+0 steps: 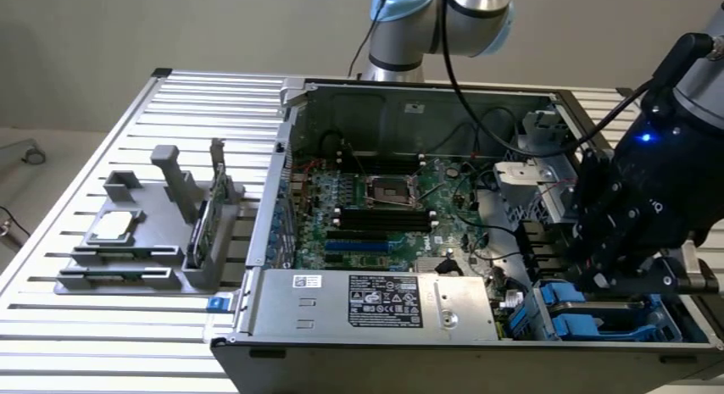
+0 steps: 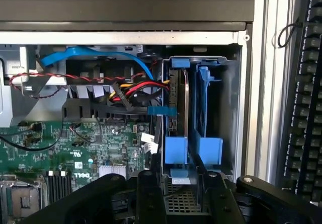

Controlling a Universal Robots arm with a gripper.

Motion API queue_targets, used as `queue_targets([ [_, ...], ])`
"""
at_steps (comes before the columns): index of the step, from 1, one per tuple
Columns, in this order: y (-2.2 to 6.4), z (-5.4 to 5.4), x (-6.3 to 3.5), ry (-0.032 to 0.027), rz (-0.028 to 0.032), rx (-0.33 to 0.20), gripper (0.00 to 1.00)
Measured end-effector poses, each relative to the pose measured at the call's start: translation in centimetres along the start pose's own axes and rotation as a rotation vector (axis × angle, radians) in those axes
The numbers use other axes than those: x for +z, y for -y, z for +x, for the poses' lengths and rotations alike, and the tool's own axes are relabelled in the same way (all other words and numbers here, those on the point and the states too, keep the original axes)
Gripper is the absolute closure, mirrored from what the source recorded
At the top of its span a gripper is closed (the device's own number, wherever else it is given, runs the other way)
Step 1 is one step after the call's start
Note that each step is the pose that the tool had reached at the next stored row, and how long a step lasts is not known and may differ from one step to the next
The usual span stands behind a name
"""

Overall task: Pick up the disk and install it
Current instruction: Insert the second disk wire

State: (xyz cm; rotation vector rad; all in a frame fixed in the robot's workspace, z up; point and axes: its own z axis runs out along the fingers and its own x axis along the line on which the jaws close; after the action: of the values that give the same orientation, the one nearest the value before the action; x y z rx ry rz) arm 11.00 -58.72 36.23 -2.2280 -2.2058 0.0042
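Note:
The disk (image 2: 178, 103) stands on edge in the drive bay of the open computer case (image 1: 283, 157), a thin dark slab between blue carrier rails. Beside it in the same bay stands a second blue carrier (image 2: 208, 108). My gripper (image 2: 181, 177) is right at the near blue end of the disk's carrier, its two black fingers (image 2: 147, 186) apart with perforated metal showing in the gap. In the exterior view my gripper (image 1: 616, 271) hangs over the blue carriers (image 1: 582, 313) in the case's front corner on that view's right.
A grey power supply box (image 1: 374, 301) with a sticker lies along the case front, the green motherboard (image 1: 374, 216) behind it. Red and blue cables (image 2: 100, 75) run next to the bay. A grey fixture (image 1: 136, 258) holding a chip stands outside the case. A black keyboard (image 2: 307, 108) lies beyond the case wall.

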Motion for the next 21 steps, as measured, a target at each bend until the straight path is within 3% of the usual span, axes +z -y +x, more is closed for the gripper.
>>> queue_targets([
  [6, 0.20, -0.01, -0.13, -0.0005, 0.0003, 0.000, 0.64],
  [9, 0.20, -0.01, -0.14, -0.0004, 0.0004, 0.001, 0.56],
  [10, 0.20, -0.01, -0.14, -0.0004, 0.0004, 0.000, 0.49],
  [12, 0.20, -0.01, -0.14, -0.0004, 0.0004, 0.001, 0.49],
  [15, 0.20, -0.01, -0.14, -0.0004, 0.0004, 0.001, 0.58],
  [18, 0.20, -0.01, -0.14, -0.0004, 0.0003, 0.001, 0.76],
  [19, 0.20, -0.01, -0.14, -0.0004, 0.0004, 0.000, 0.76],
  [21, 0.20, -0.01, -0.14, -0.0004, 0.0004, 0.001, 0.88],
])
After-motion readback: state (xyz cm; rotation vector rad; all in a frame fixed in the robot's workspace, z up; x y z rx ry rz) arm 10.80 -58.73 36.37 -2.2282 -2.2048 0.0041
